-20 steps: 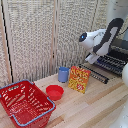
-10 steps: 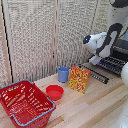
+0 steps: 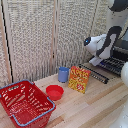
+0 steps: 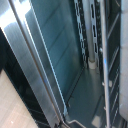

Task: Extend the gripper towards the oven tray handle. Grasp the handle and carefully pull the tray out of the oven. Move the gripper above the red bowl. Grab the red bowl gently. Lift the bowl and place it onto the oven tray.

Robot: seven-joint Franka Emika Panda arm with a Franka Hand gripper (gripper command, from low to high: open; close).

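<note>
On table, red bowl [image 3: 54, 92]: one, shallow, round, plain red.
Blue cup [image 3: 63, 74]: one.
Gripper jaws: cannot tell.

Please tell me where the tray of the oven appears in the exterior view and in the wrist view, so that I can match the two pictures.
Exterior view: the tray is at the exterior view's right edge, its dark parallel bars sticking out below the white arm.
Wrist view: its bars fill one side of the picture, seen very close.
Shared landmark: the oven's metal body, which in the wrist view is the large shiny panel across from the bars.
</note>
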